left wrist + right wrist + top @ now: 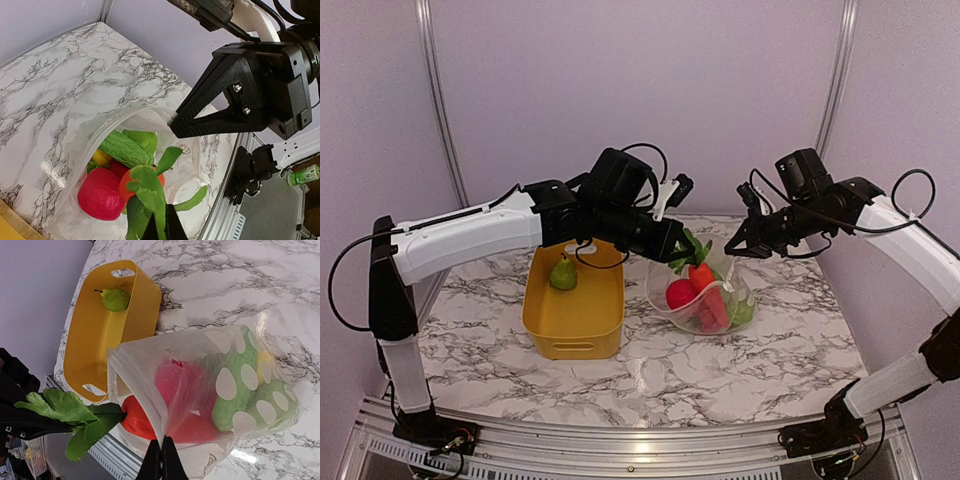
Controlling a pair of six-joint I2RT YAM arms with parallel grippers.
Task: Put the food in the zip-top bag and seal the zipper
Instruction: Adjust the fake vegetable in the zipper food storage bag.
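The clear dotted zip-top bag [712, 300] stands open on the marble table, holding a red fruit [100, 195], a cucumber [127, 148], a lemon [101, 157] and green pieces. My left gripper [165, 229] is shut on the green leaves [150, 192] of the orange carrot [704, 279], which hangs root-down in the bag's mouth. My right gripper [161, 460] is shut on the bag's rim at the zipper [137, 390], lifting that side. Seen from above, the left gripper [678, 243] and right gripper [732, 252] flank the mouth.
A yellow bin [582, 335] sits left of the bag with a green pear [563, 272] inside. The left arm reaches over the bin's far end. The table's metal edge [235, 200] runs in front of the bag.
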